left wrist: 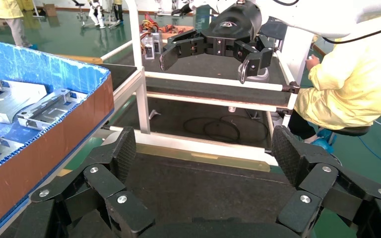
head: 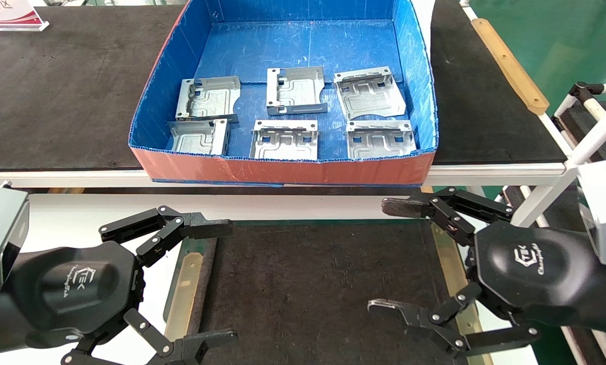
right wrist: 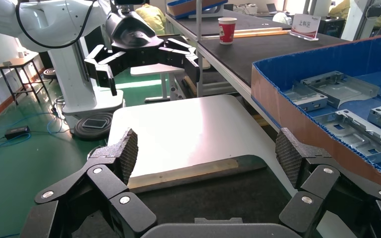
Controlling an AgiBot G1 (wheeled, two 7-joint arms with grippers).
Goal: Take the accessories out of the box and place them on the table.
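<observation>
Six brackets [head: 287, 114] lie in the box [head: 282, 170] beyond the desk [head: 308, 284], over which the left hand [head: 214, 281] and right hand [head: 389, 256] hover open, empty.

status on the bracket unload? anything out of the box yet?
Done: nothing. All six silver sheet-metal brackets lie in the blue-lined, orange-sided corrugated box; the white table's dark felt mat holds none.

In hand: nothing. The left gripper and right gripper hover open and empty over the mat, short of the box.

Left: all six picks and placements.
</observation>
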